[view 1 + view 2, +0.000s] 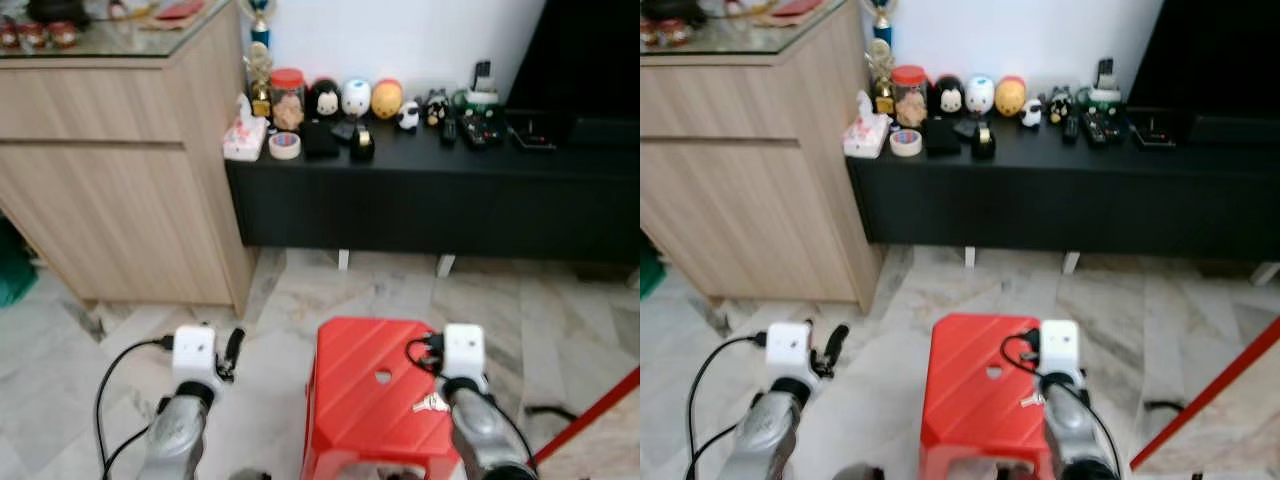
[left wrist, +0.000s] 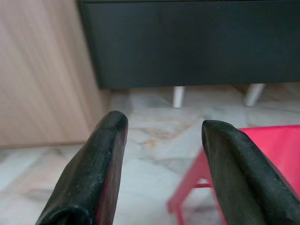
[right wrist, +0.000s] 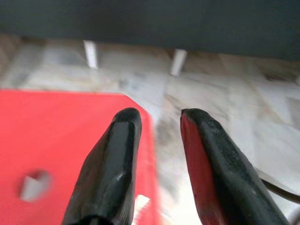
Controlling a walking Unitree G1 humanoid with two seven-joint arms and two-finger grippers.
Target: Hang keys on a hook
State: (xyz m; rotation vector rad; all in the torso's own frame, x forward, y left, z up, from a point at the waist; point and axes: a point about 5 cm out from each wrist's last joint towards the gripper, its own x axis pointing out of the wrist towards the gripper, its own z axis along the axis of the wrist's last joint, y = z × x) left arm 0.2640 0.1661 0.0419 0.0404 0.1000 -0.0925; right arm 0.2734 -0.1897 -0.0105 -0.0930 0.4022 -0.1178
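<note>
The right gripper (image 3: pixel 157 140) hangs over the right edge of a red stool (image 1: pixel 360 395), its two black fingers spread apart with nothing between them. The keys (image 1: pixel 430 404) lie on the stool's top near that right edge, just beside the right arm's wrist; in the right wrist view a pale blur near the near finger may be them. The left gripper (image 2: pixel 161 164) hovers above the marble floor (image 1: pixel 290 300) to the left of the stool, fingers likewise apart and empty. Farther off stands a low black cabinet (image 1: pixel 430 195) carrying small figurines (image 1: pixel 356 98), with a wooden cupboard (image 1: pixel 120 160) on its left.
</note>
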